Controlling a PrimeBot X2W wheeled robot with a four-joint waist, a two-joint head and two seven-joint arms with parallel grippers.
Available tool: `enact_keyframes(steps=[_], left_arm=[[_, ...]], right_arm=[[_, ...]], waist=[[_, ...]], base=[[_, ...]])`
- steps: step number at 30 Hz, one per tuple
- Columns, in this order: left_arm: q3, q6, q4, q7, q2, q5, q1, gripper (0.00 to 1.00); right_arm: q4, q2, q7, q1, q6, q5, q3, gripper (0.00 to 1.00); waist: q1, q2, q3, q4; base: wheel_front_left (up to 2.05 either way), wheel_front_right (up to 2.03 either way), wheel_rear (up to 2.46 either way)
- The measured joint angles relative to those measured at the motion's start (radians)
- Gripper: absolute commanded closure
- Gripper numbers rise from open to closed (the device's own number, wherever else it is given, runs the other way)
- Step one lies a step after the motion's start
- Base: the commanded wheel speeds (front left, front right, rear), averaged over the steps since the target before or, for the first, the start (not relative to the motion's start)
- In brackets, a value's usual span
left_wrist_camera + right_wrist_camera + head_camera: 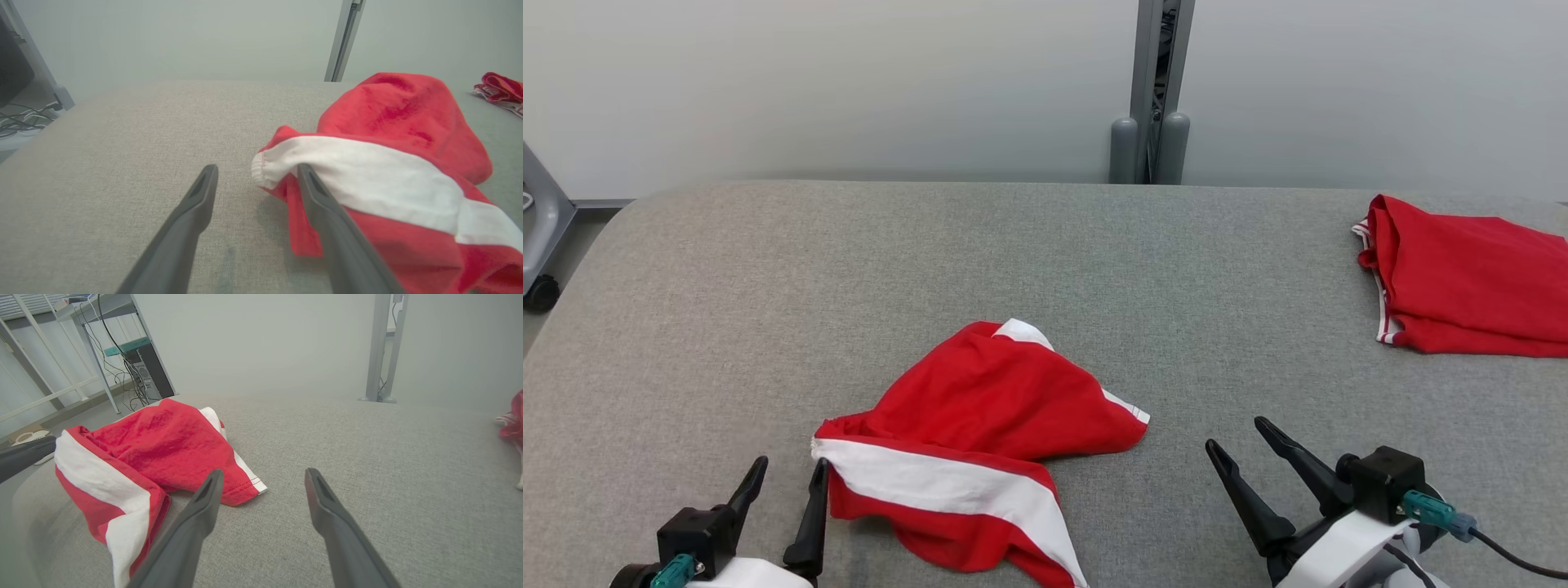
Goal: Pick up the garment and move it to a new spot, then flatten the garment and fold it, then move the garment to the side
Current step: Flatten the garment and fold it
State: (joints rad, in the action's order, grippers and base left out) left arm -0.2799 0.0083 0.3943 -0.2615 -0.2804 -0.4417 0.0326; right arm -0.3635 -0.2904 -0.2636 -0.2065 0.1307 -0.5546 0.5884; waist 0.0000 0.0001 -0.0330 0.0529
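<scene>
The crumpled garment (980, 425) is lying loose on the table (849, 269), near its front edge. The left gripper (792, 464) is being held spread, one finger just beside the white band. The right gripper (1236, 434) is being held spread, apart from it.

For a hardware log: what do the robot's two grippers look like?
The left gripper and right gripper match: two long, dark, tapered fingers on a black block, a teal plug, a white forearm. A black cable leaves the right plug.
</scene>
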Motion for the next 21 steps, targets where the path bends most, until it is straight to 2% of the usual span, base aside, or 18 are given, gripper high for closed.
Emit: enact_keyframes(steps=[12, 21], left_arm=[[0.16, 0.006, -0.189, 0.0, 0.085, 0.137, -0.044, 0.0], [0.27, -0.009, -0.272, 0.0, 0.151, 0.223, -0.081, 0.0]], right_arm=[[0.022, 0.026, 0.0, -0.008, 0.0, 0.014, -0.045, 0.0], [0.047, 0.078, -0.001, 0.028, 0.0, 0.066, -0.198, 0.0]], waist=[[0.0, 0.0, 0.007, -0.003], [0.0, 0.0, 0.027, -0.029]], base=[[0.0, 0.0, 0.0], [0.0, 0.0, 0.0]])
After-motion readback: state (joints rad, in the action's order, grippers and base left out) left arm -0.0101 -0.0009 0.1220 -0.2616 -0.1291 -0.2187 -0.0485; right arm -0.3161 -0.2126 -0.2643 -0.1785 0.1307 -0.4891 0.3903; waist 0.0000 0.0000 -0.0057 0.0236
